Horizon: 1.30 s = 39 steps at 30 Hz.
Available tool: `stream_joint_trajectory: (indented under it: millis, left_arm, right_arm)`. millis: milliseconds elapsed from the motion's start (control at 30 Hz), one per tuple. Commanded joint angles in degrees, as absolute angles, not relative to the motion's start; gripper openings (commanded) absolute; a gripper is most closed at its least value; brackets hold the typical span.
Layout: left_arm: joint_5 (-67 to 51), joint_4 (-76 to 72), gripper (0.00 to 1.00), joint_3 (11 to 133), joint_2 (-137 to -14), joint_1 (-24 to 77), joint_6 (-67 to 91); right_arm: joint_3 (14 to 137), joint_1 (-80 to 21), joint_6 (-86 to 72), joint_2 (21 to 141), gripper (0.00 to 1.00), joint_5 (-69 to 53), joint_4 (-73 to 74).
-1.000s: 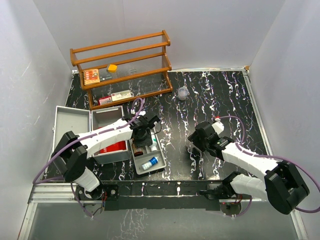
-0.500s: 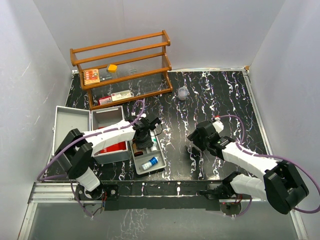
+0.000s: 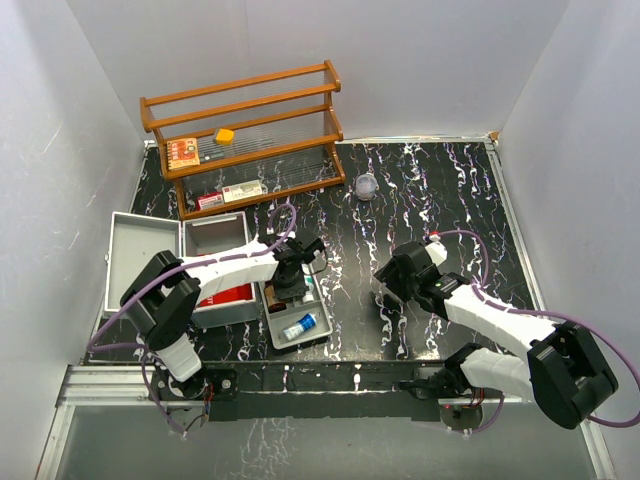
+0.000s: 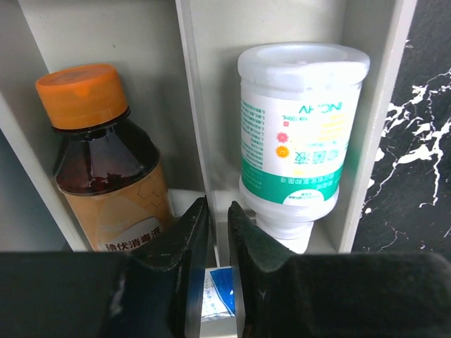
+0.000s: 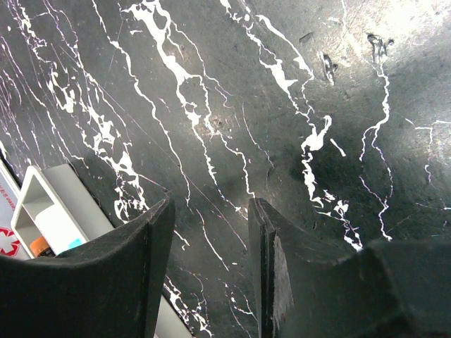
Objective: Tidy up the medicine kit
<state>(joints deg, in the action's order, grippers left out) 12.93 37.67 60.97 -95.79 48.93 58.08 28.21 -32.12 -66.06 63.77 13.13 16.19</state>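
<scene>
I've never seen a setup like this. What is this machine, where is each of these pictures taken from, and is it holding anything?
These are two robot arms bolted at the near edge of a table, each ending in a two-finger gripper. The wide picture looks down from above. The other two come from small cameras on the wrists. On the black marbled table stand a wooden rack, an open metal medicine kit and its grey tray. The left gripper is low over the tray, jaws nearly together astride its divider, between a brown bottle with an orange cap and a white bottle. Whether it grips anything I cannot tell. The right gripper is open and empty above bare table.
</scene>
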Motion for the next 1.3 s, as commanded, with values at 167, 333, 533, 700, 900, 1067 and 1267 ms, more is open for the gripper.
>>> stream_joint_trajectory:
  millis: [167, 333, 533, 700, 900, 1067, 1267]
  left_arm:
    - [14.8, 36.8, 0.13, 55.1, -94.5, 49.8, 61.4]
    - [14.3, 35.7, 0.10, 55.1, -95.1, 50.0, 61.1]
    - [15.6, 37.4, 0.00, 56.3, -93.8, 50.4, 59.1]
    - [16.2, 41.4, 0.00, 60.7, -91.6, 50.4, 54.3]
    - [12.8, 44.6, 0.00, 65.1, -91.1, 50.4, 49.5]
    - [12.9, 45.1, 0.00, 67.5, -90.4, 50.4, 48.5]
    - [10.5, 46.0, 0.00, 73.4, -91.0, 50.4, 45.3]
  right_arm:
    - [27.1, -31.6, -66.1, 62.3, 0.44, 14.1, 14.0]
    - [27.2, -31.5, -66.2, 62.5, 0.43, 13.9, 14.0]
    - [27.2, -31.5, -66.2, 61.9, 0.43, 14.2, 14.1]
    - [27.2, -31.4, -66.2, 61.6, 0.43, 14.3, 14.3]
    - [27.2, -31.5, -66.3, 61.2, 0.43, 14.6, 14.5]
    - [27.3, -31.4, -66.4, 61.0, 0.43, 14.4, 14.7]
    - [27.4, -31.3, -66.4, 60.5, 0.43, 14.8, 15.1]
